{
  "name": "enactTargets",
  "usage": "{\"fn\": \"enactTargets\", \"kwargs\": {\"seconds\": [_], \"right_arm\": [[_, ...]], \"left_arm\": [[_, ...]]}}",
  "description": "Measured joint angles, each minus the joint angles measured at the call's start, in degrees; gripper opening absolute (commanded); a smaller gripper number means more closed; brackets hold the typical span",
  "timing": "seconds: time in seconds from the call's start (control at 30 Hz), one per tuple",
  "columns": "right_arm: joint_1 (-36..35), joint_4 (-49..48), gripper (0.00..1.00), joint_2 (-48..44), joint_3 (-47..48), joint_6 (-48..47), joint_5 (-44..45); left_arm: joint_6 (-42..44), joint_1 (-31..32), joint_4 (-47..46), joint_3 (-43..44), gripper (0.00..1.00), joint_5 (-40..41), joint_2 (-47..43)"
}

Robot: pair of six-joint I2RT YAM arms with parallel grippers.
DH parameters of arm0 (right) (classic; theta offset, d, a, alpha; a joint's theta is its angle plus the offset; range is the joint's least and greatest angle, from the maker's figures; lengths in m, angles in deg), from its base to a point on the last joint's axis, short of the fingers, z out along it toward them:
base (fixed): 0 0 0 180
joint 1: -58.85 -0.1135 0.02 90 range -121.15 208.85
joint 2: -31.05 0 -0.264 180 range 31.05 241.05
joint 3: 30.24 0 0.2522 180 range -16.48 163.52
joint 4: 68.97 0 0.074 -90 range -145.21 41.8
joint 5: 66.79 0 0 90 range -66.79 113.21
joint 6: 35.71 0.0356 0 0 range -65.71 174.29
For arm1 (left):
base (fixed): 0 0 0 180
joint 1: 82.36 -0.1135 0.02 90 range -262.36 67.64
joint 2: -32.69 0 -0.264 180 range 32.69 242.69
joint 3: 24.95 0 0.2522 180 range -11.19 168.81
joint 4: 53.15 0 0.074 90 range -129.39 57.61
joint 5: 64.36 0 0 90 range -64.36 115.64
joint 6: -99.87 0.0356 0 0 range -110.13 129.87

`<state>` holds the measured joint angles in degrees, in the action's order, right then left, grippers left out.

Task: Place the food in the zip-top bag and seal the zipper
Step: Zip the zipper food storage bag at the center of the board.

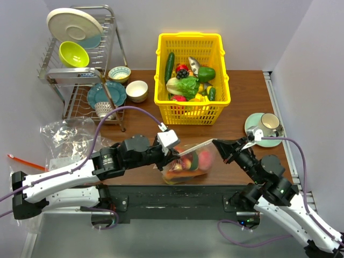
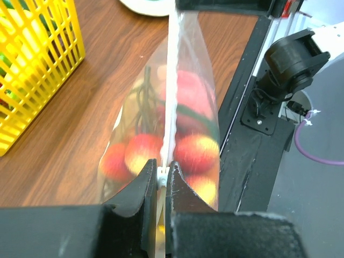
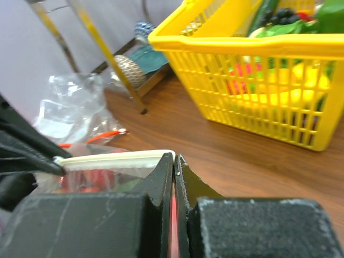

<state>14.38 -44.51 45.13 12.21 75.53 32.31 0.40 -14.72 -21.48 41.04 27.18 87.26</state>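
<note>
The clear zip-top bag (image 1: 211, 155) hangs between my two grippers over the near table edge, stretched taut. Inside it lies the food (image 1: 188, 164): red-yellow peaches (image 2: 142, 152), orange and green pieces. My left gripper (image 1: 174, 152) is shut on the zipper (image 2: 172, 80), pinching a small white piece at the strip's left end (image 2: 163, 174). My right gripper (image 1: 216, 142) is shut on the bag's right corner, where the whitish zipper (image 3: 113, 159) ends between the jaws (image 3: 175, 159). The strip runs straight from one gripper to the other.
A yellow basket (image 1: 189, 36) of toy vegetables stands behind the bag. A dish rack (image 1: 80, 70) with plates and bowls fills the back left. Crumpled clear bags (image 1: 67, 134) lie at left, one with a red-orange strip (image 1: 21, 160). A cup on a saucer (image 1: 269, 124) stands right.
</note>
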Motion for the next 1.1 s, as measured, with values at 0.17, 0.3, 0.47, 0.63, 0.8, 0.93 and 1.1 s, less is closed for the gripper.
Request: {"fn": "enactTargets", "kwargs": {"seconds": [0.17,0.3,0.47,0.63,0.8,0.93,1.1], "right_arm": [[0.0,2.8,0.0,0.3,2.1,-3.5,5.0],[0.0,4.4,0.0,1.3,3.8,-6.1,9.0],[0.3,6.0,0.0,3.0,5.6,-10.0,14.5],[0.4,6.6,0.0,4.2,7.4,-13.0,18.5],[0.5,7.0,0.0,4.8,7.6,-14.0,20.2],[0.5,7.1,0.0,5.3,7.6,-14.0,20.4],[0.5,7.1,0.0,7.0,7.6,-13.5,19.6]], "left_arm": [[0.0,0.0,2.8,0.7,0.0,1.1,0.2],[-0.4,0.0,5.5,1.7,0.0,2.1,1.2],[-0.5,0.0,8.6,1.9,0.0,3.4,2.3],[-0.7,0.0,10.8,2.4,0.0,4.9,3.0],[-1.6,0.0,12.4,4.5,0.0,7.4,4.1],[-3.5,0.0,14.3,5.7,0.0,11.9,5.4],[-6.6,-0.1,16.1,6.5,0.0,18.9,6.0]]}}
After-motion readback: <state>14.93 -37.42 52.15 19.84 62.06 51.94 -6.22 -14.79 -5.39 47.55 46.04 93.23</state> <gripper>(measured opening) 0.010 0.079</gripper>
